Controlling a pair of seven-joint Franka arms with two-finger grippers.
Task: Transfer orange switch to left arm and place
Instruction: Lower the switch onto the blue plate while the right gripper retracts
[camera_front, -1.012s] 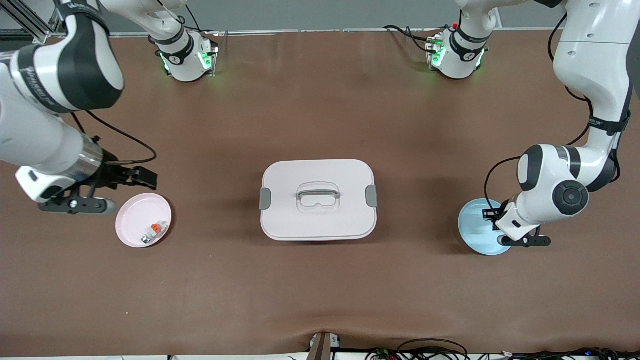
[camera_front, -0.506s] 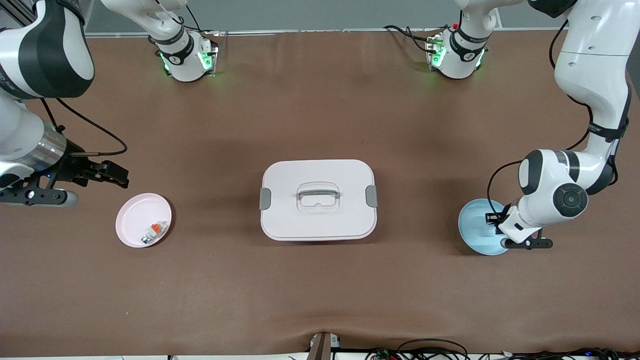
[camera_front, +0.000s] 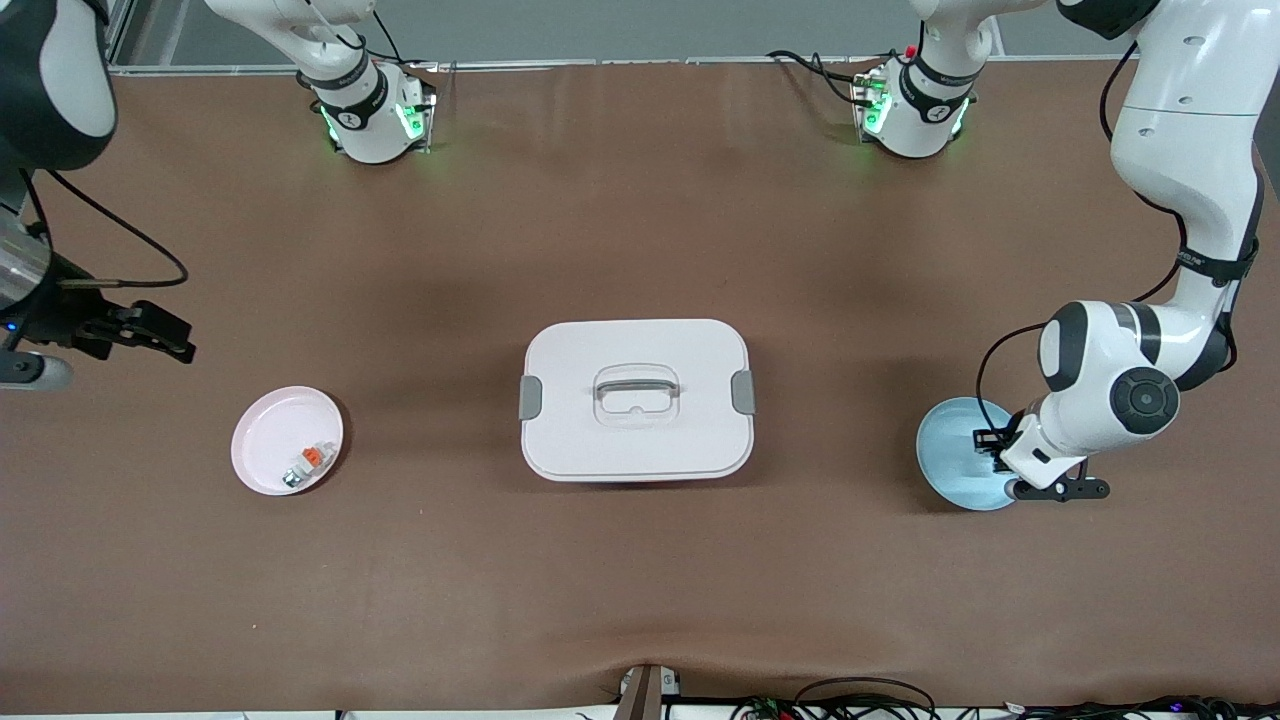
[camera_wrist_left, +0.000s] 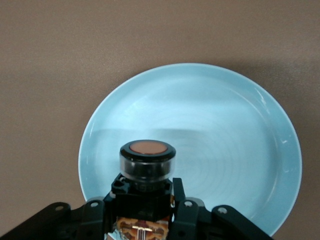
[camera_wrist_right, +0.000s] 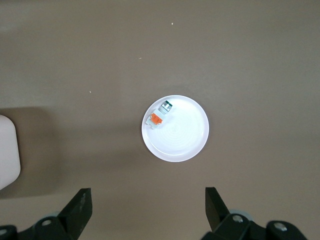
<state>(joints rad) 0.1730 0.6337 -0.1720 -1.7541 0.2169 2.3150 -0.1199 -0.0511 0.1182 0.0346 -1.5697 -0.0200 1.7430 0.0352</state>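
We see the left gripper down low over the blue plate at the left arm's end of the table, fingers clamped on the orange switch. In the left wrist view the switch sits upright between the fingers, orange face up, over the plate; we can't tell whether it touches the plate.

Right gripper is up in the air over bare table at the right arm's end, fingers spread wide, nothing between them. The pink plate lies nearby, holding a small white-and-grey piece with an orange tab.

The white box sits mid-table between the two plates, lid on, well apart from both grippers.
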